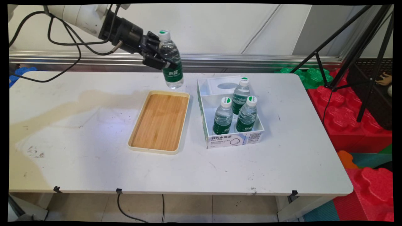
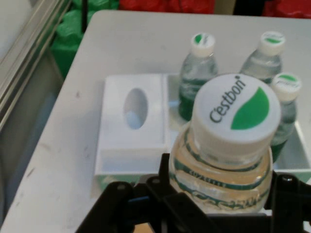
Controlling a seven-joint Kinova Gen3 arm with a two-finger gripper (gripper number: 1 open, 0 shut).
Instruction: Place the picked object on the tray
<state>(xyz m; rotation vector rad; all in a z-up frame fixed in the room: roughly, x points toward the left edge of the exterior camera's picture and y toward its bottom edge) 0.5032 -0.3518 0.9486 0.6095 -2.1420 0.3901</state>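
Claw (image 1: 164, 61) pinching our water bottle (image 1: 171, 62) at mid-body, held upright, clear of the worktop (image 1: 78, 125), above wooden tray's (image 1: 160, 122) far end; three bottles (image 1: 236, 111) stand beside it in white box (image 1: 232, 139)

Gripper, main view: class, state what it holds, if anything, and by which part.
The gripper holds a water bottle by its clear upper body, below the cap and above the green label, lifted off the table.
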